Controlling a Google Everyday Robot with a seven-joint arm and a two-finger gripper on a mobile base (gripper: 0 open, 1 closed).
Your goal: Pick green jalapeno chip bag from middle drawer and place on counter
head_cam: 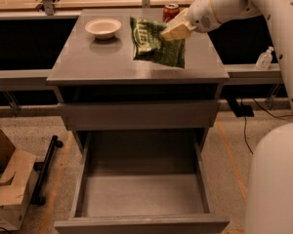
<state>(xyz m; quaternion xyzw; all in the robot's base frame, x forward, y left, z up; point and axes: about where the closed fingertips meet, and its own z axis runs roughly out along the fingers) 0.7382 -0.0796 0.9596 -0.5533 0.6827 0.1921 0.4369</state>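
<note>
Grey tabletop (93, 62) of a drawer cabinet. Above its right half, green jalapeno chip bag (154, 45), tilted, clamped at its upper right corner by the cream pincer (175, 30) of a white arm reaching in from the right. Lower edge of bag near the surface; touching or not, impossible to tell. White bowl (103, 27) to the left, red soda can (171, 9) just behind. Below, middle drawer (141, 224) pulled wide open.

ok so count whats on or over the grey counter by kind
chip bags: 1, the green jalapeno chip bag, gripped by the hand above the counter
bowls: 1, the white bowl
soda cans: 1, the red can
total: 3
</note>
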